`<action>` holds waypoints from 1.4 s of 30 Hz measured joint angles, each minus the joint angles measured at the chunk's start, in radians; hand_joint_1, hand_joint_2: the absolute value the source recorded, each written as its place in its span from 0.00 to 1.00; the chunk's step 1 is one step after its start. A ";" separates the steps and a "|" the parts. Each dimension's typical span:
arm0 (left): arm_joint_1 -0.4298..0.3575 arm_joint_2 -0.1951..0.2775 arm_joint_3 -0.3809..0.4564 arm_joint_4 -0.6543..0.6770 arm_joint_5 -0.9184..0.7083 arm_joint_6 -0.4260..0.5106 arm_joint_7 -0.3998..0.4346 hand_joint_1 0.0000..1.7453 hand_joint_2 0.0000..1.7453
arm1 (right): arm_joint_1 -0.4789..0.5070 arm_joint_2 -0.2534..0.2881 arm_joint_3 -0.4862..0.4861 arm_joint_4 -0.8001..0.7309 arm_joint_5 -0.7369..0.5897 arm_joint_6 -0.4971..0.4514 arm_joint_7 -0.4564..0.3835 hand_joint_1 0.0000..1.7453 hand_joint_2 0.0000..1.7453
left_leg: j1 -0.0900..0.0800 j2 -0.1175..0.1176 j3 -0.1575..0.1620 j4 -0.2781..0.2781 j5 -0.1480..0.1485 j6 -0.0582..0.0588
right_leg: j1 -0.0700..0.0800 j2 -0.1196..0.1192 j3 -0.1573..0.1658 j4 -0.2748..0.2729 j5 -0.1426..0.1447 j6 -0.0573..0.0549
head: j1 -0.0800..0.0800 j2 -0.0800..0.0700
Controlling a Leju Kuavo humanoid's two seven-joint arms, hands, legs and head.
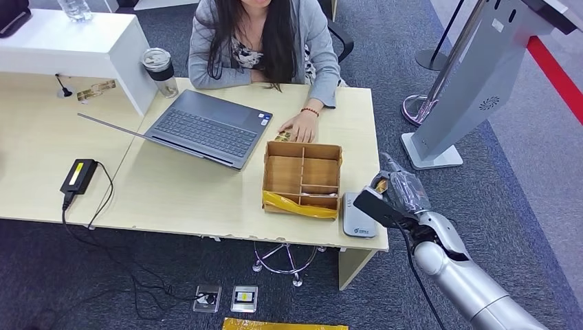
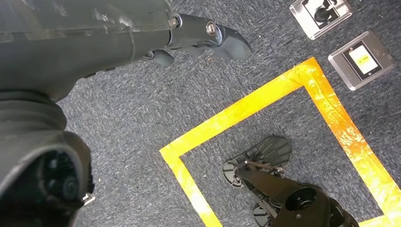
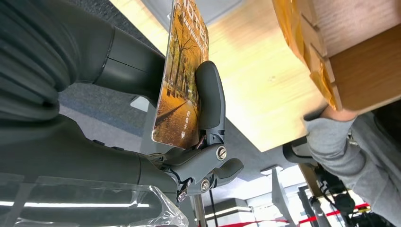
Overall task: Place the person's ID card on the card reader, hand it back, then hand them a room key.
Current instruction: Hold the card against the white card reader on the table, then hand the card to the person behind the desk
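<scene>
Right robot hand [image 3: 189, 118] pinches a card [image 3: 182, 75] edge-on near the card reader [image 1: 359, 216]; that thin grip could slip. Left robot hand [image 2: 198, 40] hangs empty, fingers apart.

Dark grey-blue carpet [image 1: 172, 275] w/ yellow tape [image 2: 246, 113] marking a square and two metal floor boxes [image 1: 227, 298] near it. Light wood desk [image 1: 185, 199] in a row w/ a second desk [image 1: 34, 151], white raised counter [image 1: 75, 45] at the back, chair base [image 1: 285, 261] under the desk; a seated person [image 1: 265, 41] is opposite. At right a grey kiosk stand [image 1: 467, 89], chrome post base [image 1: 416, 106], red barrier belt [image 1: 557, 69]; bright ceiling lights [image 3: 222, 210], prob. fluorescent, but blurred.
</scene>
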 joint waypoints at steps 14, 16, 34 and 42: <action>0.000 0.000 0.000 0.000 0.007 0.000 0.009 0.00 0.00 | -0.001 0.025 0.044 0.083 -0.032 0.006 -0.023 1.00 1.00 | 0.000 0.000 0.000 0.000 0.000 0.000 | 0.000 0.000 0.000 0.000 0.000 0.000 | 0.000 0.000; 0.000 0.000 0.000 0.000 0.007 0.000 0.009 0.00 0.00 | -0.003 0.028 0.048 0.099 -0.055 0.022 -0.025 1.00 1.00 | 0.000 0.000 0.000 0.000 0.000 0.000 | 0.000 0.000 0.000 0.000 0.000 0.000 | 0.000 0.000; 0.000 0.000 0.000 0.000 0.010 -0.011 0.009 0.00 0.00 | -0.047 0.050 0.061 0.186 -0.159 0.099 -0.023 1.00 1.00 | 0.000 0.000 0.001 0.000 0.000 0.000 | 0.000 0.000 0.001 0.000 0.000 0.000 | 0.000 0.000; 0.000 0.000 0.000 0.000 0.011 -0.011 0.009 0.00 0.00 | -0.061 0.055 0.060 0.201 -0.169 0.101 -0.010 1.00 1.00 | 0.000 0.000 0.001 0.000 0.000 0.000 | 0.000 0.000 0.001 0.000 0.000 0.000 | 0.000 0.000</action>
